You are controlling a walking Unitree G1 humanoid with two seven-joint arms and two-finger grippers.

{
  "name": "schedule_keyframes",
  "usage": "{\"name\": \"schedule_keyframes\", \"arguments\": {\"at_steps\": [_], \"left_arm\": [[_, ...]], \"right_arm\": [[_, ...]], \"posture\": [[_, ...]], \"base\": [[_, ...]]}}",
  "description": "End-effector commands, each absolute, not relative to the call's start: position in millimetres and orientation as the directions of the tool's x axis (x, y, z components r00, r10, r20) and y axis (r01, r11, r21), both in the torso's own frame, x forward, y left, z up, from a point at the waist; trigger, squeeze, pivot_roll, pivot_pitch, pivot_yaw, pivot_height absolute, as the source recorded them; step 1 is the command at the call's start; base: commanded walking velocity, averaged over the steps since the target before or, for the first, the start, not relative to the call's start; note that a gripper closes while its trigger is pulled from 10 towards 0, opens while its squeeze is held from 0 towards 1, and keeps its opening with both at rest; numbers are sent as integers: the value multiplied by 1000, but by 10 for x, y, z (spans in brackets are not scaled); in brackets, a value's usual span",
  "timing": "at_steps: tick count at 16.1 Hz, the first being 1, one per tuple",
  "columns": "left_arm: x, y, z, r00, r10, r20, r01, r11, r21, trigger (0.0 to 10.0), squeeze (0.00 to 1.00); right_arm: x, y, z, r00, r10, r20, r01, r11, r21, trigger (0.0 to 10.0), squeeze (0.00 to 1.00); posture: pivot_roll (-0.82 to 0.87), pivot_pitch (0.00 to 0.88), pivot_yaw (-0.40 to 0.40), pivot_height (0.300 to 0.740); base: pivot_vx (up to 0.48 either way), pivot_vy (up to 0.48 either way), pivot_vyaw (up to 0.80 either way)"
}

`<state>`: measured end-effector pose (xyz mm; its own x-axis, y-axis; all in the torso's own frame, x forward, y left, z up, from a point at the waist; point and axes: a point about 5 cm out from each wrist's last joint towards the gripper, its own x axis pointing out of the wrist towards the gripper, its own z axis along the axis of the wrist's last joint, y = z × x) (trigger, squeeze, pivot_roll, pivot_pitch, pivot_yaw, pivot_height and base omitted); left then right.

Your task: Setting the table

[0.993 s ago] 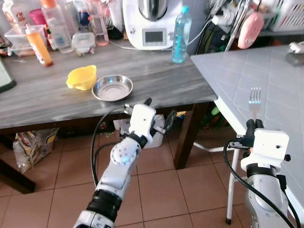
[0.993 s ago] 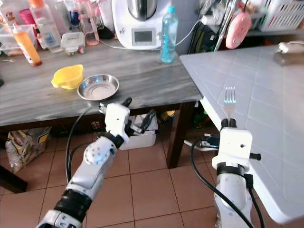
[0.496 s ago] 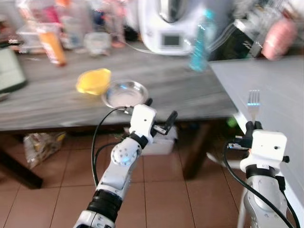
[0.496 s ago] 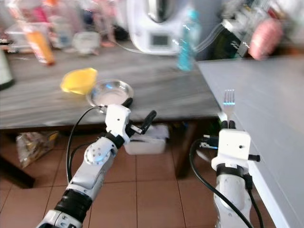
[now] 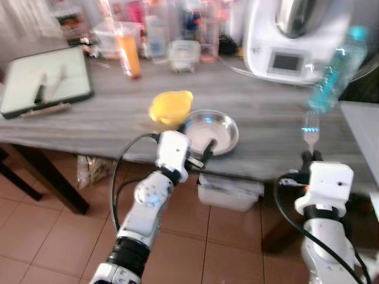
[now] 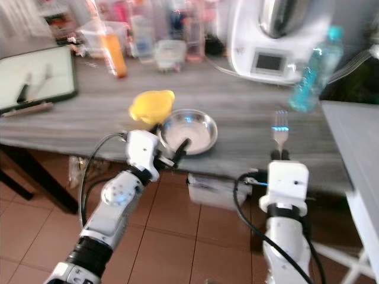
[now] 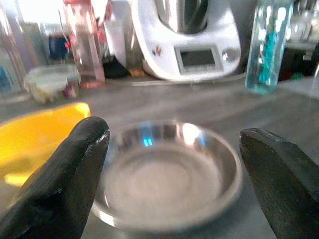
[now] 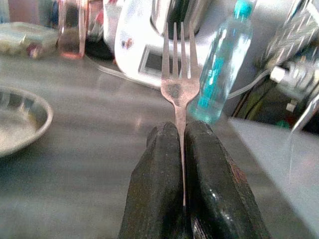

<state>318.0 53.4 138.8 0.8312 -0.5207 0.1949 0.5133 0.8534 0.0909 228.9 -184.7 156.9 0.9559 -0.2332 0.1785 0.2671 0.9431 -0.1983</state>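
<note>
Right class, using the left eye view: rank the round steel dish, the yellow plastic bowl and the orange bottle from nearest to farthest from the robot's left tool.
From the left tool:
1. Round steel dish, just ahead of the open fingers.
2. Yellow plastic bowl, beside the dish, on its left.
3. Orange bottle, far back left among the clutter.

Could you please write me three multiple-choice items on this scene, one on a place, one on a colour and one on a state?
1. Where does the steel bowl sit on the wooden table?
A. beside the yellow bowl
B. on the tray
C. on the floor

2. What colour is the water bottle?
A. red
B. clear blue
C. black

3. How does the right pincer stand?
A. wide open
B. shut on the fork
C. shut on a spoon

Answers: 1 A, the two bowls sit side by side; 2 B, it is see-through blue with a teal cap; 3 B, the fingers pinch the handle with the prongs up, while the left pincer is open towards the steel bowl.
</note>
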Motion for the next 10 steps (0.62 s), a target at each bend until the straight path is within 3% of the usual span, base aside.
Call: {"name": "schedule_keyframes", "arguments": {"at_steps": [1, 4, 10], "left_arm": [[3181, 607, 1398, 836, -511, 201, 502, 859, 98, 10000, 0], [3155, 662, 1413, 826, -525, 204, 511, 851, 124, 10000, 0], [3045, 1065, 1410, 824, -545, 155, 515, 834, 199, 10000, 0]], "right_arm": [[2281, -1803, 1619, 954, -224, 199, 261, 947, -184, 10000, 0], [2269, -1817, 1614, 953, -230, 196, 267, 946, -186, 10000, 0], [2282, -1814, 1622, 954, -230, 192, 265, 948, -176, 10000, 0]], "posture": [[-3, 117, -30, 740], [-4, 121, -33, 740], [19, 133, -34, 740]], "base": [[0, 0, 0], [0, 0, 0], [0, 0, 0]]}}
